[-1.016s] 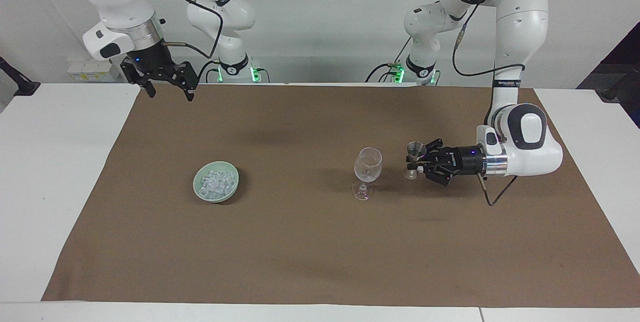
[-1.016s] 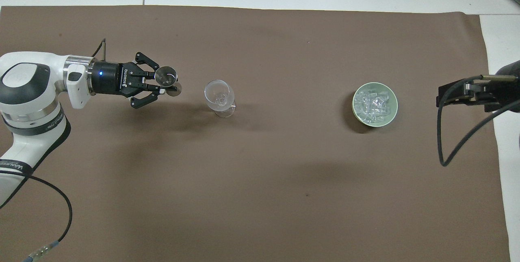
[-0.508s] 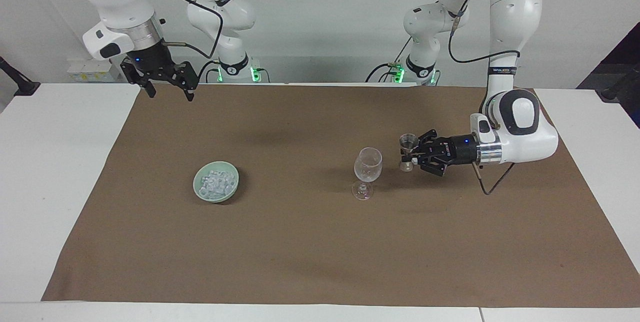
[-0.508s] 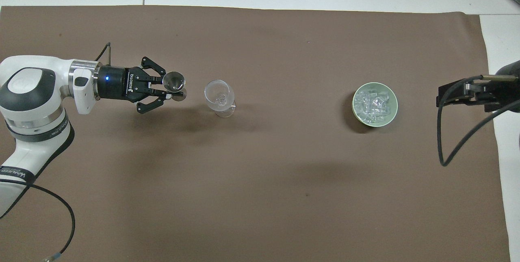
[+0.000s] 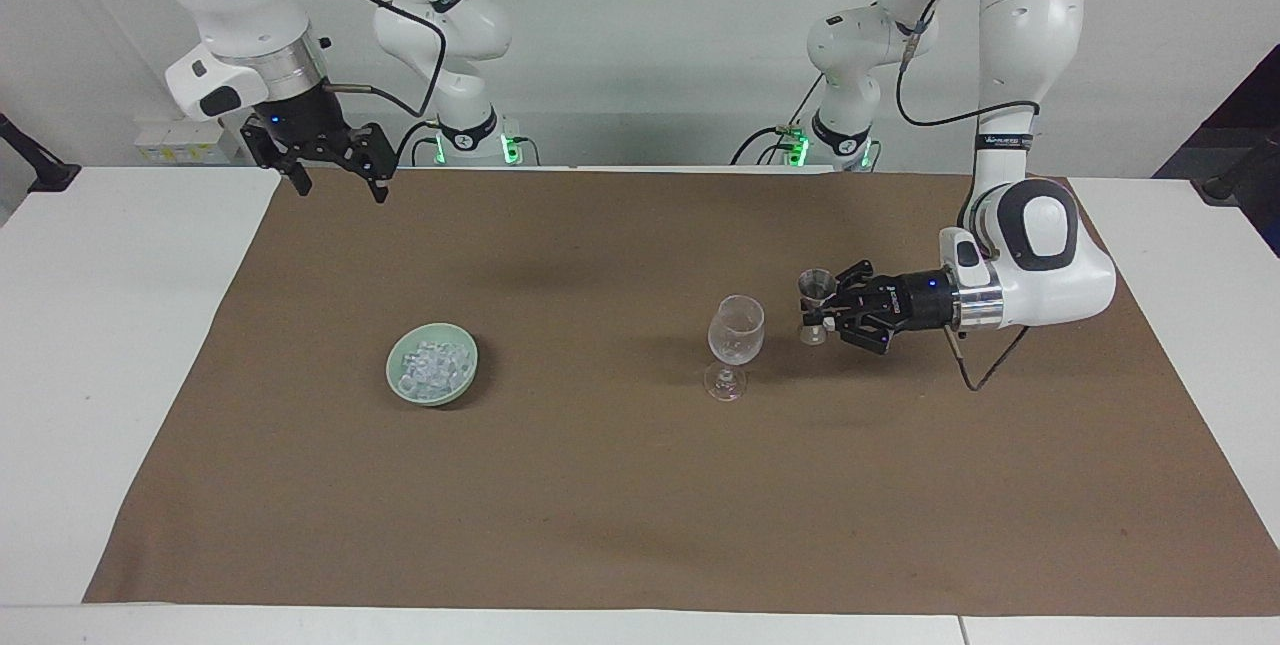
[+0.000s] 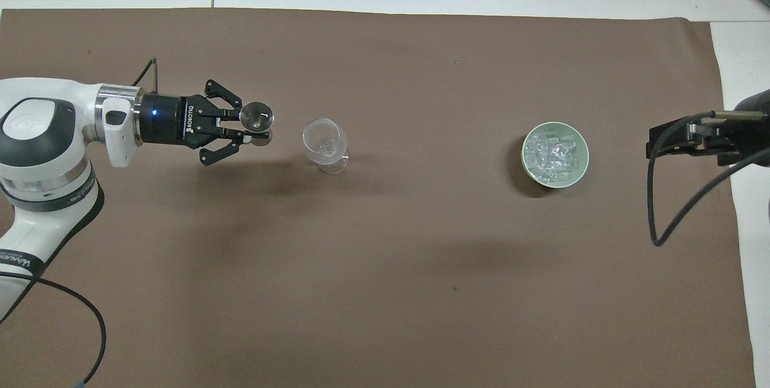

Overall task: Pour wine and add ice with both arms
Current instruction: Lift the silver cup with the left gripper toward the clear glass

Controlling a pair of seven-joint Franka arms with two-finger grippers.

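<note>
Since the earlier frames the left gripper (image 5: 822, 308) has moved only slightly, still holding its jigger (image 5: 817, 285) in the air beside the wine glass (image 5: 736, 330), at centre right of the facing view; the right gripper (image 5: 338, 168) has not moved.

Lower in that view, the brown cloth (image 5: 640, 525) lies bare. At mid frame stand the glass and, at centre left, the pale green bowl (image 5: 432, 392) holding the ice (image 5: 436, 362).

Risk: the jigger rides level with the glass bowl and just beside it. A sideways advance without further lift could strike the rim and topple the stemmed glass; early tilting would spill onto the cloth.

Pose: the left forearm lies horizontal, fingers clamped on the jigger's waist, cup upright. At upper left the right arm waits, gripper pointing down, fingers spread wide, holding nothing.
</note>
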